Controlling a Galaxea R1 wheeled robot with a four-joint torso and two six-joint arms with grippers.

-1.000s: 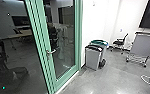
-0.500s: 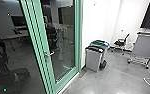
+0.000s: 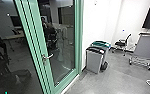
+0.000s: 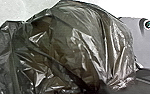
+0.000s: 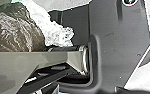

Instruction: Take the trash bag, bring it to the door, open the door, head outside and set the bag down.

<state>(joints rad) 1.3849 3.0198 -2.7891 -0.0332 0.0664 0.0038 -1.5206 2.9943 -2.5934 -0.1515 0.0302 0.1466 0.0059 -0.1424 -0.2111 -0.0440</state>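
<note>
two bins (image 3: 93, 61) stand near the green-edged door (image 3: 38, 27), open floor (image 3: 118, 72) beside them; jaws spread or pinching, i cannot tell.

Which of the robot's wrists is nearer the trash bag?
Left, it seems: the trash bag looms large and close before the left wrist's camera. From the right wrist's, it looks farther off, partly behind the robot's pale jointed bar.

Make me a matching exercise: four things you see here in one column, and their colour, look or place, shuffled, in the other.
1. Door handle
2. Trash bag
3. Rear bin
4. Chair

A. Teal lid
B. Between the bins and the gray board
C. Silver, on a green frame
D. Dark, crumpled, shiny plastic

Pairs: 1-C, 2-D, 3-A, 4-B
</note>
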